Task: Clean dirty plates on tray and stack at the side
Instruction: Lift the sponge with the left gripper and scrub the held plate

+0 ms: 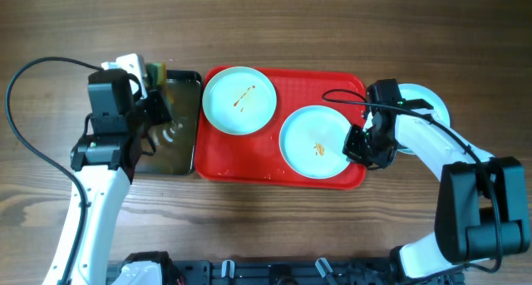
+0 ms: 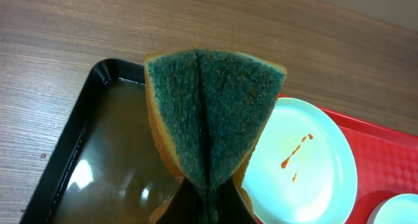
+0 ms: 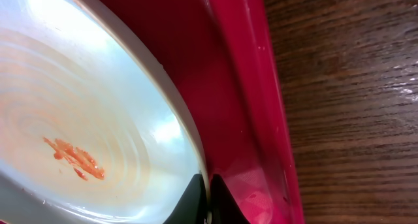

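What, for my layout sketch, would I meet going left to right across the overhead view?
Black tray with the left gripper holding the sponge over it → streak-smeared plate → blob-smeared plate → right gripper on that plate's rim → third plate, off the red tray.

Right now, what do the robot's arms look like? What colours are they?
Both are white and black. The left arm and right arm have smooth white tube-shaped links joined by chunky, boxy black joints. The jaws are black too. A thin black cable loops out wide from the left arm, and a second black cable curls out near the right arm's tip.
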